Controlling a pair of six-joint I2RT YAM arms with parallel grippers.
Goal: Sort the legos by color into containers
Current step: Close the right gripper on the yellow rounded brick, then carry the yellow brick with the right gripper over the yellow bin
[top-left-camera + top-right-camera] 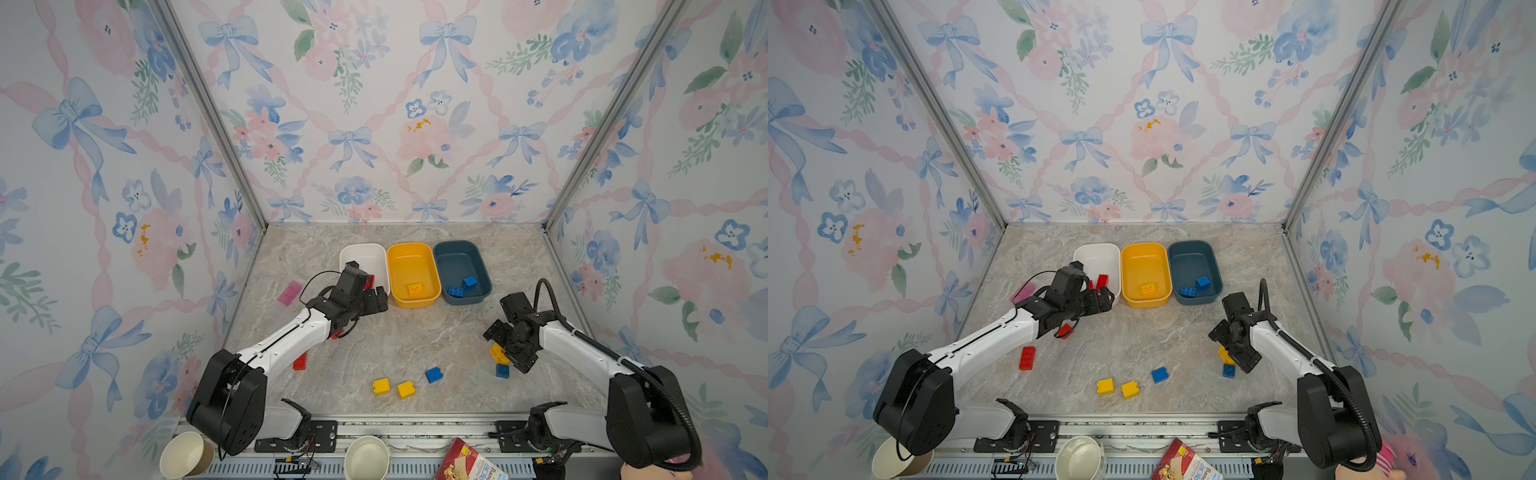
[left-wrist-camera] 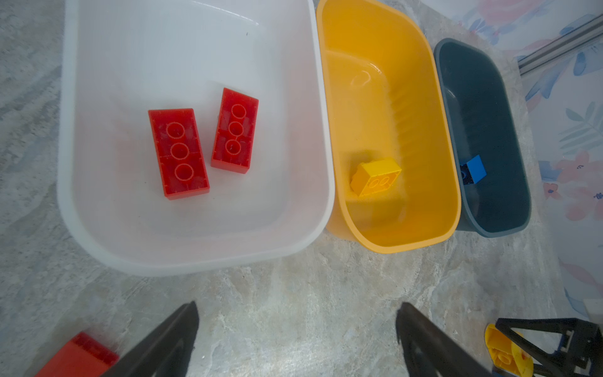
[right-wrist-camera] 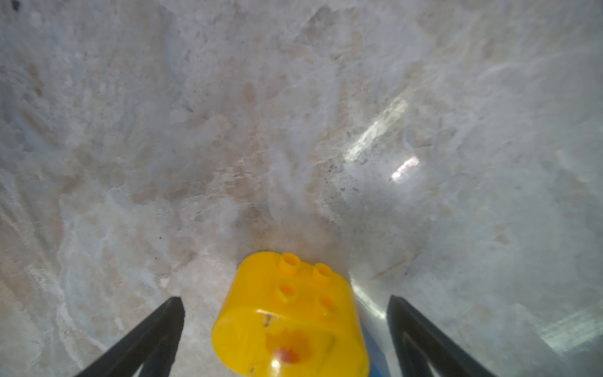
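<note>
Fingers of the left arm (image 2: pixel 176 336) are spread and empty; ahead of them two red bricks (image 2: pixel 178 153) lie in the white tub (image 2: pixel 195 262), a yellow brick (image 2: pixel 375 176) in the yellow tub (image 2: pixel 408 244), two blue bricks (image 2: pixel 474 168) in the teal tub (image 2: pixel 502 225). Right fingers (image 3: pixel 156 329), also spread, flank the rounded yellow piece (image 3: pixel 287 313) on the counter (image 3: pixel 228 130) without touching it.

Both top views look down from high up, sharing the whole table (image 1: pixel 399 332). Wrist views look down from close.

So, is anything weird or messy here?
A pink plastic block lies alone near the left wall; it matches neither the white plastic tub, the yellow tub nor the teal tub. Nothing looks spilled or broken.
</note>
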